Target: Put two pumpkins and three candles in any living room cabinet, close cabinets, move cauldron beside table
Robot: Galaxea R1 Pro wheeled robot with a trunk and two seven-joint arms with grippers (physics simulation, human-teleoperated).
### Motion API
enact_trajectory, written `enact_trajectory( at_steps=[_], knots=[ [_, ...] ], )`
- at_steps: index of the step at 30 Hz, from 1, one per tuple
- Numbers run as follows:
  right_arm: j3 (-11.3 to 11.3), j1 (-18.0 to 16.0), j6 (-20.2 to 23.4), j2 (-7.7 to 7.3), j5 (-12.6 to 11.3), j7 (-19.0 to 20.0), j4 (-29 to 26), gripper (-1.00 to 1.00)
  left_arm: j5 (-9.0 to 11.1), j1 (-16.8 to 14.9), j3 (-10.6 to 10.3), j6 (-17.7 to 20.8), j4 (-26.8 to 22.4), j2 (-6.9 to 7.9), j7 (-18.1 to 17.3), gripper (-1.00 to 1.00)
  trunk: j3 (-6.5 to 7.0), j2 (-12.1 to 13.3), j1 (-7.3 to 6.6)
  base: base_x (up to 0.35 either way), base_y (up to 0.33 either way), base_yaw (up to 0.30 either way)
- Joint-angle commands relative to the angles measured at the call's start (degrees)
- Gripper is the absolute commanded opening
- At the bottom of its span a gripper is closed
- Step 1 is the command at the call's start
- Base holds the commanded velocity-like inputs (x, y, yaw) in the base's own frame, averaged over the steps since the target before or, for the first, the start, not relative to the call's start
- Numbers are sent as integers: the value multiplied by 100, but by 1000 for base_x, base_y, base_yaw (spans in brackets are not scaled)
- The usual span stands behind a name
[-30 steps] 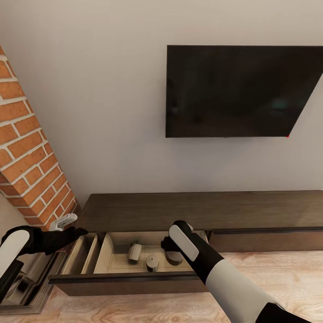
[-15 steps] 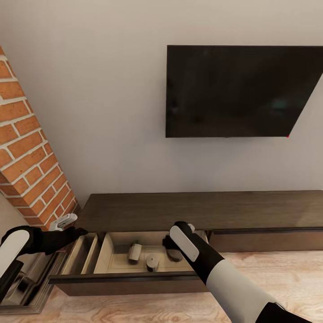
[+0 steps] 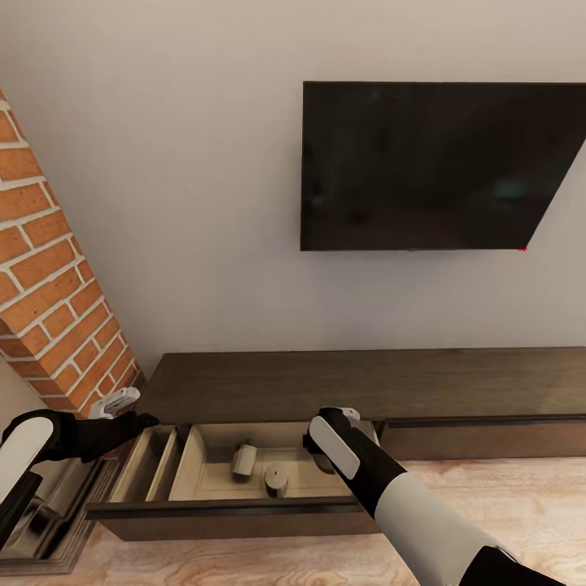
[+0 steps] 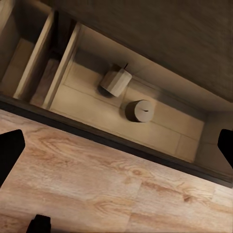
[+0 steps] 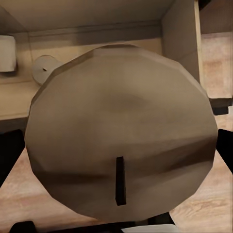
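Dark-brown wooden cabinet [image 3: 342, 382], stubby beige candle [image 5: 121, 131] in right hand [image 3: 330, 443]

Right arm [image 3: 358, 460] hides third candle [image 5: 121, 145]; television [image 3: 439, 167] cut off.

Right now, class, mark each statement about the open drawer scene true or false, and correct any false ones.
1. The cabinet drawer is pulled out. True.
2. Two candles already lie in the drawer: one on its side, one upright. True.
3. A pumpkin sits in the drawer. False: only candles show there.
4. The right end effector holds a third candle. True.
5. The screen stands on the cabinet. False: it hangs on the wall.
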Motion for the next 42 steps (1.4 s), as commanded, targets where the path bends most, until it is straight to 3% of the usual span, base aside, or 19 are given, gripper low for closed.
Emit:
enact_trajectory(
  at_steps=[1, 35, 42],
  knots=[
    [19, -7, 14, -3, -42, -44, 2, -100, 56, -5, -7, 2, -5, 3, 60, 100, -6, -4, 2, 108, 0, 0],
    [10, -7, 92, -2, -113, -44, 41, -100, 69, -5, -7, -7, -13, -14, 60, 100, -6, -4, 2, 82, 7, 0],
    [10, -7, 92, -2, -120, -44, 41, -100, 71, -5, -13, -7, -14, -18, 60, 100, -132, -285, 156, 0, 0, 0]
  ],
)
